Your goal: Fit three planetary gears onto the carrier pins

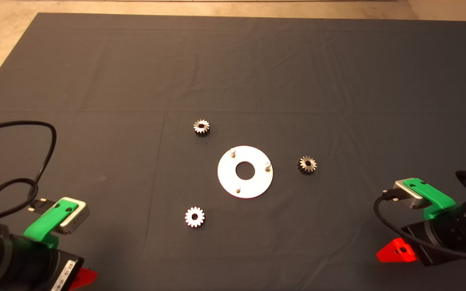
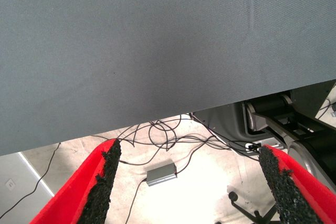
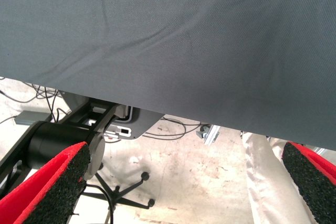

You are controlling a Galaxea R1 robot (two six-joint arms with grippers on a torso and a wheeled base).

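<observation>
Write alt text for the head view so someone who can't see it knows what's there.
A shiny disc with three upright carrier pins lies mid-mat, with three loose planetary gears around it, none installed. The left tool and right tool wait at the lower corners.

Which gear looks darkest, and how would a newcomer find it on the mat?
Start at the shiny silver disc with three pins in the middle of the dark mat. The gear lies on the mat just off the disc's edge, toward the right gripper. It is dark grey, unlike the bright white-looking gear nearest the left gripper.
</observation>
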